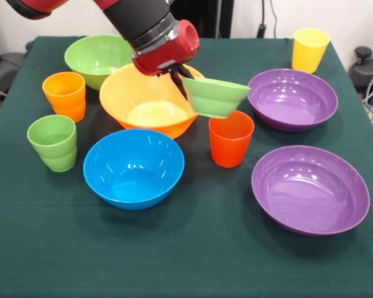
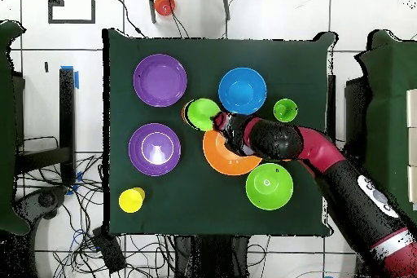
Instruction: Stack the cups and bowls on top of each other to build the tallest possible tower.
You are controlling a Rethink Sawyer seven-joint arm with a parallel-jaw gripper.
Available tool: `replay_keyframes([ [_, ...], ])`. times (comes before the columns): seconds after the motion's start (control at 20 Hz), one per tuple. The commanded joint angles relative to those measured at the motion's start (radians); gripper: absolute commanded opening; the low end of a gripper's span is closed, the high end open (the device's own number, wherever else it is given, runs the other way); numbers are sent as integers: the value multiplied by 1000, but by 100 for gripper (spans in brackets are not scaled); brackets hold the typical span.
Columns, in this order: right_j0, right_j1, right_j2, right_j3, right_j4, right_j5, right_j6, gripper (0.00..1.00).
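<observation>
Arm angled down | end effector point(image 1: 181, 79) gripping tilted small green bowl point(image 1: 215, 96)

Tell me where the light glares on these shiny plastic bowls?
Front view: pale streaks of glare sit inside the near glossy purple plastic bowl and the round blue plastic bowl. Overhead view: a bright white spot glares in the middle of one purple bowl; the dark green tablecloth stays matte.
</observation>
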Motion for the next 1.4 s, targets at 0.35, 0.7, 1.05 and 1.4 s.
replay_keyframes([
  [0.35, -22, 80, -77, 65, -89, -58, -77, 0],
  [0.7, -5, 94, -88, 26, -77, -21, -70, 0],
  [1.05, 1, 128, -78, 20, -22, -52, 1, 0],
  [1.4, 138, 115, -190, 9, 26, 35, 113, 0],
])
